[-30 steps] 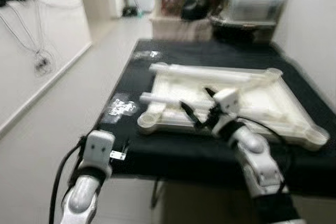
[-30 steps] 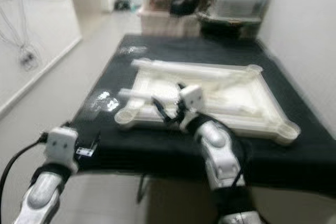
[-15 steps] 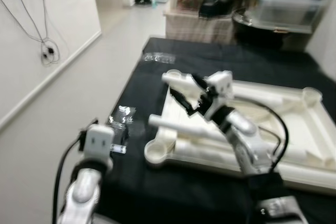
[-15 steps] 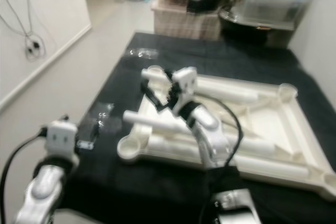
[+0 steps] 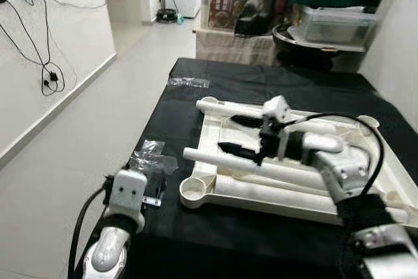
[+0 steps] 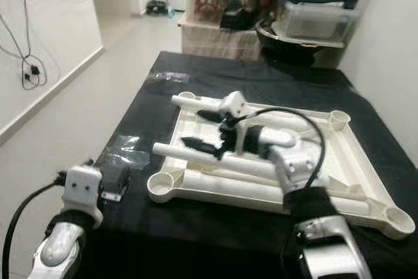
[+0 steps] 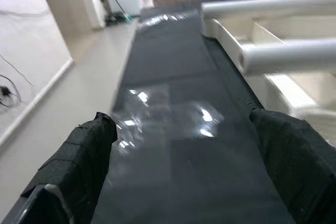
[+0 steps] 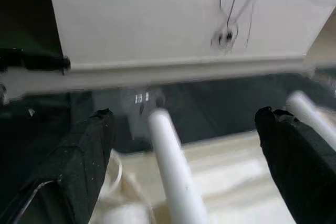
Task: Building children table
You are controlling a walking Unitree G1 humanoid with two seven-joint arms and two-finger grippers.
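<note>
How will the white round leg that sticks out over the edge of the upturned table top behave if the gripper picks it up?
The white leg looks like a stiff plastic tube, so it probably will not bend. Its round, smooth surface may slip or roll between the open fingers of the right gripper. Lying loosely on the table top, it could roll if nudged.

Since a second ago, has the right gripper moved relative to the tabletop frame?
Yes. The right gripper has gone from the white tabletop frame's near edge to over its left end, fingers open above the loose leg tube.
</note>
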